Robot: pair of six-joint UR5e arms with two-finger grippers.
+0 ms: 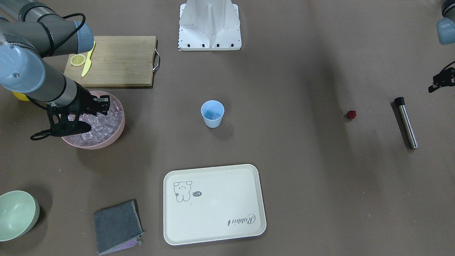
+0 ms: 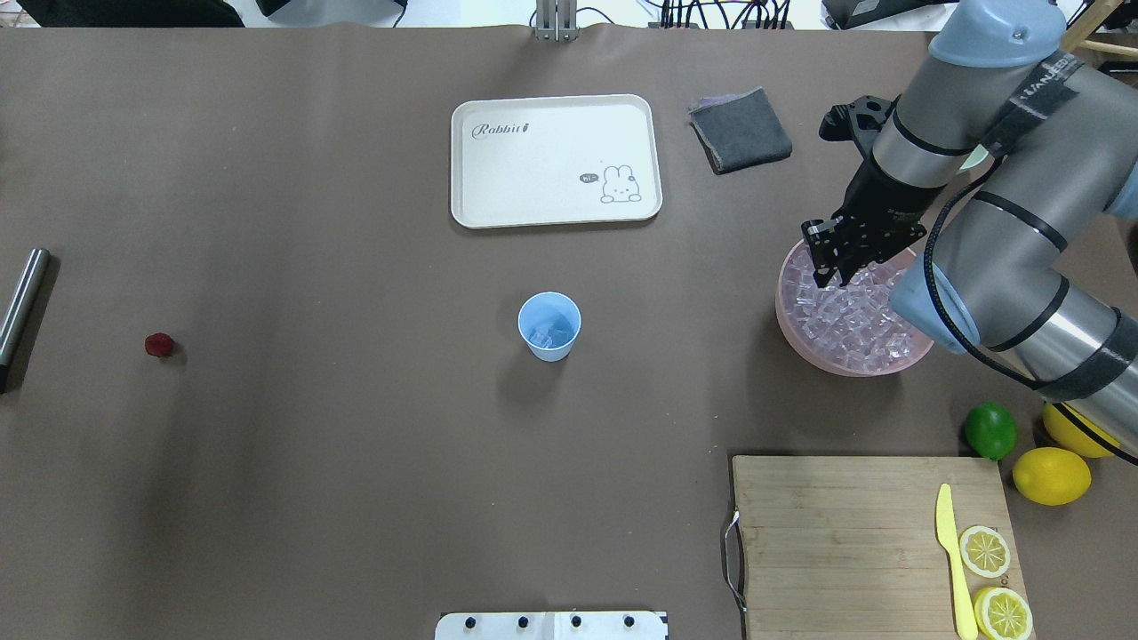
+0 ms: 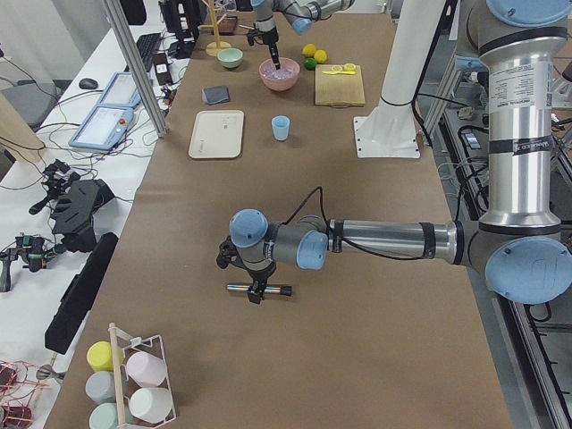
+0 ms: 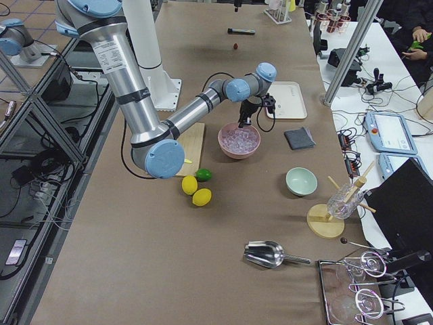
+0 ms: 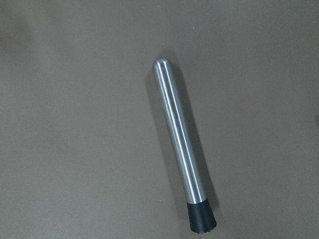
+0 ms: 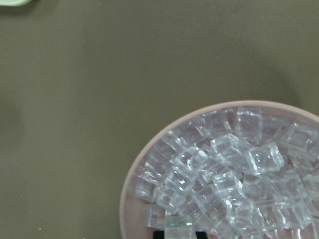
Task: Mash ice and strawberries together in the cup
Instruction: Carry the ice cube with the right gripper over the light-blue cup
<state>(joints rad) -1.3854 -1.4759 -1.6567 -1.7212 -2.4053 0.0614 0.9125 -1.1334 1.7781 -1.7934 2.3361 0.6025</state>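
Currently, your right gripper [image 2: 831, 267] is at the rim side of the pink bowl [image 2: 791, 333], with its tips above the heap of ice [image 2: 853, 320]. Look at the right wrist view: the two dark fingertips [image 6: 158, 235] show at the bottom edge, set narrow, just one cube's width apart. A single cube sits snug between them and looks pinched on both sides. The rest of the ice fills the bowl below it.

Your left gripper [image 3: 254, 298] hangs over the steel rod [image 5: 180, 149] at the far left end of the desk [image 1: 302, 177]. You cannot tell how far it is open. The wrist view there shows only the rod, lying flat and alone on the desk with its black cap toward the bottom of the picture, and no finger is in sight.

Your cup [image 1: 212, 114] stands upright near the middle of the desk, well apart from the bowl and from both grippers. A few cubes already lie in its bottom. The strawberry [image 1: 351, 114] lies loose on the desk between the cup and the rod, nearer the rod and touching neither. Beyond the cup, on the far side of the desk, the cream tray [image 1: 213, 204] lies flat, with a grey cloth [image 1: 117, 225] beside it.
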